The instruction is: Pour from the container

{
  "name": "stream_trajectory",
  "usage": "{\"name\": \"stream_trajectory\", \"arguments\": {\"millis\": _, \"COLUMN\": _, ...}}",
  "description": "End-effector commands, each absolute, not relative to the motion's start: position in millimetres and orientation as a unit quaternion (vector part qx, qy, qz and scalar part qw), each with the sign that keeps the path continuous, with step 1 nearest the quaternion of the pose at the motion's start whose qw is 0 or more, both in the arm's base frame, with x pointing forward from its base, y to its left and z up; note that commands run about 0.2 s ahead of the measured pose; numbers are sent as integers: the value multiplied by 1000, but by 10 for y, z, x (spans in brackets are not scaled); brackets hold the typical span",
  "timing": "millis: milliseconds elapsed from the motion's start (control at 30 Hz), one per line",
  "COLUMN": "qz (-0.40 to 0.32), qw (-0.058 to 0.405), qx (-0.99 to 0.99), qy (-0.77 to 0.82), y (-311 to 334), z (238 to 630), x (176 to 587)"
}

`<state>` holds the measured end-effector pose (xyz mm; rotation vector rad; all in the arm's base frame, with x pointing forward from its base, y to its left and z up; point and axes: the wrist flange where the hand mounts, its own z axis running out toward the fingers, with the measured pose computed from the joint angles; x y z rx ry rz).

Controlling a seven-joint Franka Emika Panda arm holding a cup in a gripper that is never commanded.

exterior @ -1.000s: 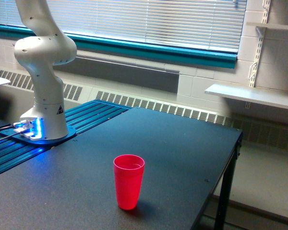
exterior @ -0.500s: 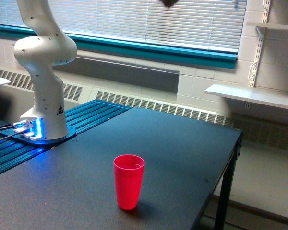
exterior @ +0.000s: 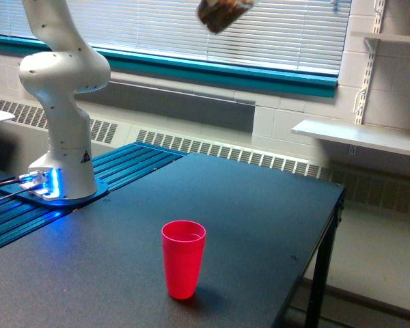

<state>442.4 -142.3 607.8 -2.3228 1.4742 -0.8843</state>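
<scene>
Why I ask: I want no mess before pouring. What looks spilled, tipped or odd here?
Nothing is spilled. The red cup stands upright on the black table. The container hangs tilted at the picture's top edge, dark contents inside, well above the cup and not directly over it. The gripper is out of view.

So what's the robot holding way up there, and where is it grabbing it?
A tilted container with something brown inside shows at the top edge. The gripper is out of the picture, so where it's grabbed can't be told.

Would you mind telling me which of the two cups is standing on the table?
The red cup, upright on the dark table. The clear container with brown contents is tilted in the air at the frame's top.
</scene>
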Motion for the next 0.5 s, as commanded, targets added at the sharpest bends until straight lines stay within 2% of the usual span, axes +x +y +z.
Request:
{"name": "stream_trajectory", "arguments": {"millis": 33, "qz": -291, "qw": 128, "qx": -787, "qy": 528, "y": -1477, "z": 5807, "x": 4339}}
{"name": "stream_trajectory", "arguments": {"millis": 500, "qz": -251, "qw": 130, "qx": -791, "qy": 543, "y": -1585, "z": 5314, "x": 4265}}
